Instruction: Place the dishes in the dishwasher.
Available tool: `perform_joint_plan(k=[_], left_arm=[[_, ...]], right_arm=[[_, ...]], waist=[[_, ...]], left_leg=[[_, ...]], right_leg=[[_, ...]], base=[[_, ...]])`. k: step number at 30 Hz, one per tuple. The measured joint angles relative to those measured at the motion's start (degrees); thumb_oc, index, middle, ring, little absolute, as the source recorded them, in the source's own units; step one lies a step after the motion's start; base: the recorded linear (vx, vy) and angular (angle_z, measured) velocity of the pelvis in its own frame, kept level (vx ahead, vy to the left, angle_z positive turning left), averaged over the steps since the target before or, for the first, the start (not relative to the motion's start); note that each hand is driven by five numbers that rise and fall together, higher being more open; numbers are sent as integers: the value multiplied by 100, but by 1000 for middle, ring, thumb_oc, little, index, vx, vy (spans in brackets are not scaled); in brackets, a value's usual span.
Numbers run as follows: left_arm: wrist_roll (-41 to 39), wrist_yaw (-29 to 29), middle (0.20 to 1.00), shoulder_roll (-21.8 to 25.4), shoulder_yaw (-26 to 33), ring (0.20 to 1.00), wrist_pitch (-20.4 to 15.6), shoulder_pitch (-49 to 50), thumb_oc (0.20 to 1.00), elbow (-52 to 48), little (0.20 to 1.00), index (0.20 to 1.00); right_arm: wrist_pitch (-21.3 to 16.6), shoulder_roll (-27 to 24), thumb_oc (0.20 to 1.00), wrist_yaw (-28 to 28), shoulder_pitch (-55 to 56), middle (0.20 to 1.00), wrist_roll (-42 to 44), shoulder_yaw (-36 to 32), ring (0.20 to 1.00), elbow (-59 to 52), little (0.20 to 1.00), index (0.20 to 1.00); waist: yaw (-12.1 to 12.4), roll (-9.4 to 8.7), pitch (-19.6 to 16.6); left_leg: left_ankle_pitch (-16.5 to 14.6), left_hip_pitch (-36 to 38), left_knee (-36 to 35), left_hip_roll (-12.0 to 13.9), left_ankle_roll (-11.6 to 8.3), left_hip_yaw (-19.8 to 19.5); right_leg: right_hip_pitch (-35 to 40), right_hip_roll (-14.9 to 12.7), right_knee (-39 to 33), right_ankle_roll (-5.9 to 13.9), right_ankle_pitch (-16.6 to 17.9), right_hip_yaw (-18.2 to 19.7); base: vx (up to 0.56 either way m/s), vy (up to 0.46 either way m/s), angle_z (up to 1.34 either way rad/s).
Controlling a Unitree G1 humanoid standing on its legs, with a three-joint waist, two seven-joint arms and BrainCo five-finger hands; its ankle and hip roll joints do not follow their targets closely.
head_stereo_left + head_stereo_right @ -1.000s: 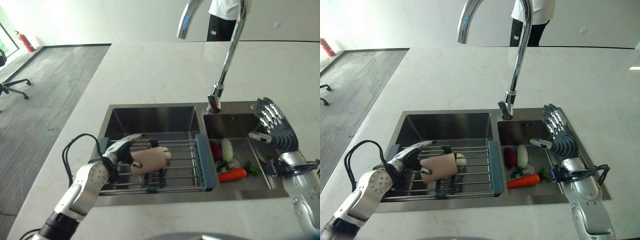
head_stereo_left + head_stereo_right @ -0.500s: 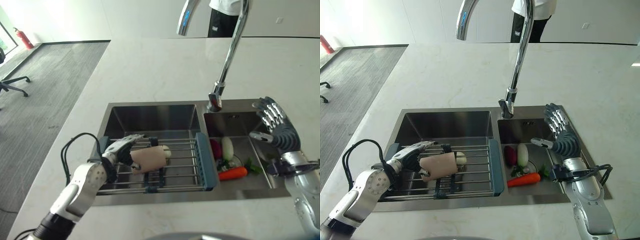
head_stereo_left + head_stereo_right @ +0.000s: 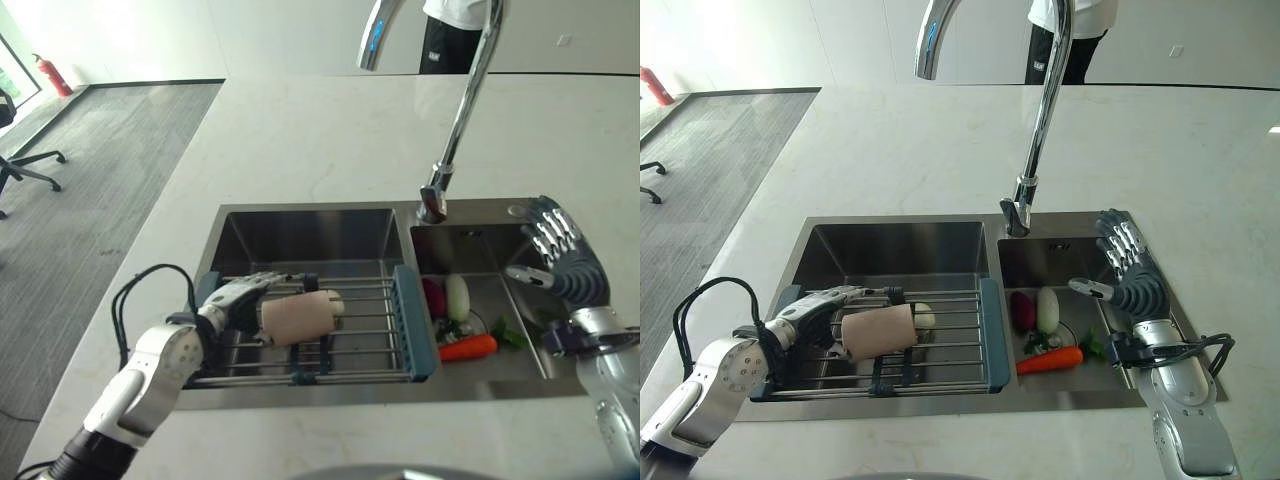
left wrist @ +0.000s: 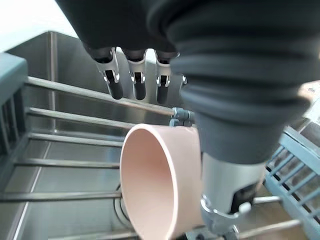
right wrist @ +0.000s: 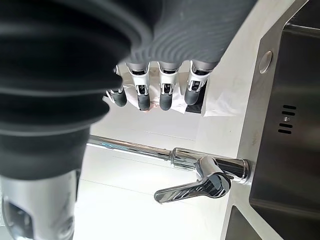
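The left hand [image 3: 232, 297] lies over the rack [image 3: 360, 335] in the left basin, fingers [image 4: 114, 85] straight above the pink cup [image 3: 295, 316] and thumb [image 4: 227, 185] against the cup's side; whether it actually grips the cup cannot be told, though the fingers are apart rather than curled. The cup lies on its side on the rack's bars, mouth toward the hand, with a small pale object [image 3: 334, 301] just beyond its far end. The rack spans the left basin of the sink [image 3: 300, 232]. The right basin holds a dark red vegetable [image 3: 432, 297], a white one [image 3: 457, 296], a carrot [image 3: 466, 348] and some greens [image 3: 505, 334]. The right hand [image 3: 562, 262] is raised over the sink's right edge, fingers [image 5: 144, 95] straight and spread, holding nothing. The faucet [image 3: 1040, 130] rises from the sink's steel back rim. A person [image 3: 1070, 40] stands beyond the counter.
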Motion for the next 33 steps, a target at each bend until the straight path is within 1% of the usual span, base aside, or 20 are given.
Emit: perform_joint_plan(k=[1, 4, 9, 11, 14, 16, 17, 19, 21, 24, 28, 29, 30, 31, 33], left_arm=[[0, -247, 1000, -2, -25, 1000, 54, 12, 1000, -2, 1000, 1000], [3, -409, 1000, -2, -79, 1000, 169, 7, 1000, 1, 1000, 1000], [9, -397, 1000, -18, -195, 1000, 341, 0, 1000, 1, 1000, 1000], [12, -348, 1000, -91, -224, 1000, 417, -1, 1000, 10, 1000, 1000], [14, 29, 1000, -157, -462, 1000, 590, -58, 1000, 245, 1000, 1000], [18, 286, 1000, -348, -498, 1000, 706, -83, 1000, 439, 1000, 1000], [20, 413, 1000, -362, -574, 1000, 758, -111, 1000, 544, 1000, 1000], [54, 639, 1000, -415, -724, 1000, 833, -228, 1000, 746, 1000, 1000], [6, 900, 1000, -573, -842, 1000, 937, -367, 1000, 881, 1000, 1000], [10, 1104, 1000, -723, -923, 1000, 950, -471, 1000, 994, 1000, 1000], [14, 1336, 1000, -728, -951, 1000, 1041, -472, 1000, 1057, 1000, 1000], [20, 1395, 620, -728, -968, 620, 1042, -472, 620, 1087, 620, 620], [53, 1446, 200, -732, -974, 200, 1037, -472, 200, 1120, 200, 200], [253, 1519, 200, -729, -972, 200, 1021, -487, 200, 1121, 200, 200], [470, 1514, 200, -729, -1008, 200, 1014, -563, 200, 1132, 200, 200]], right_arm=[[0, 0, 1000, 10, 38, 1000, 0, 1, 1000, -1, 1000, 1000], [1, 0, 1000, 9, 38, 1000, -2, 9, 1000, -1, 1000, 1000], [1, -2, 1000, 7, 39, 1000, -2, 8, 1000, 0, 1000, 1000], [1, -2, 1000, 6, 39, 1000, -2, 9, 1000, -1, 1000, 1000], [1, -2, 1000, -5, 33, 1000, -33, 26, 1000, 2, 1000, 1000], [1, -2, 1000, -19, 30, 1000, -109, 37, 1000, 3, 1000, 1000], [1, -2, 1000, -21, 24, 1000, -114, 51, 1000, 4, 1000, 1000], [1, -2, 1000, -32, -22, 1000, -117, 163, 1000, 7, 1000, 1000], [6, -1, 1000, -32, -79, 1000, -121, 324, 1000, 8, 1000, 1000], [6, -1, 1000, -30, -137, 1000, -123, 346, 1000, 11, 1000, 1000], [8, -1, 1000, -20, -139, 1000, -169, 349, 1000, 11, 1000, 1000], [8, -1, 1000, -8, -139, 1000, -199, 353, 1000, 12, 1000, 1000], [8, -1, 1000, 4, -139, 1000, -237, 357, 1000, 12, 1000, 1000], [8, -1, 1000, 12, -142, 1000, -274, 357, 1000, 13, 1000, 1000], [8, -1, 1000, 19, -141, 1000, -286, 356, 1000, 14, 1000, 1000]], waist=[[-10, 0, 0], [-10, 2, -1], [-25, 3, -4], [-28, 1, -5], [-62, -1, -7], [-79, -4, -8], [-87, -10, -12], [-96, -17, -16], [-104, -27, -20], [-124, -50, -27], [-139, -98, -47], [-138, -110, -45], [-137, -116, -48], [-132, -121, -52], [-151, -132, -59]], left_leg=[[0, 0, 0, 0, 0, 0], [0, 2, 0, -1, 0, 3], [2, 16, 0, -1, 0, 8], [2, 18, 1, -2, 1, 11], [7, 21, 1, -2, 4, 14], [23, 25, 1, -2, 20, 17], [25, 27, 1, 0, 20, 18], [27, 34, 1, -1, 18, 22], [32, 40, 1, -1, 12, 24], [43, 49, 1, -2, -4, 30], [43, 73, 1, -1, -4, 52], [42, 100, 1, -1, -4, 70], [39, 128, 1, 1, -3, 94], [1, 137, 0, 7, 1, 147], [-24, 135, 0, 9, 4, 152]], right_leg=[[-2, 0, 0, 0, 0, 0], [-3, 1, 1, 0, 0, 2], [-3, 3, 1, -22, 16, 8], [-3, 4, 1, -22, 17, 10], [-3, 4, 2, -49, 36, 13], [-3, 6, 4, -52, 40, 17], [-4, 8, 4, -52, 41, 20], [1, 9, 5, -52, 41, 25], [6, 10, 15, -58, 49, 26], [11, 26, 31, -66, 58, 31], [22, 30, 31, -65, 62, 58], [36, 32, 30, -65, 62, 74], [52, 32, 30, -64, 61, 98], [54, 27, 21, -25, 36, 148], [47, 20, 1, -18, 38, 155]], base=[[0, 0, 0], [0, 0, 0], [0, 0, 0], [0, 0, 0], [0, 0, 0], [0, 0, 0], [0, 0, 0], [0, 0, 0], [0, 0, 0], [0, 0, 0], [8, -1, -3], [12, 0, -8], [9, 0, -15], [4, -2, -14], [-1, -1, -5]])
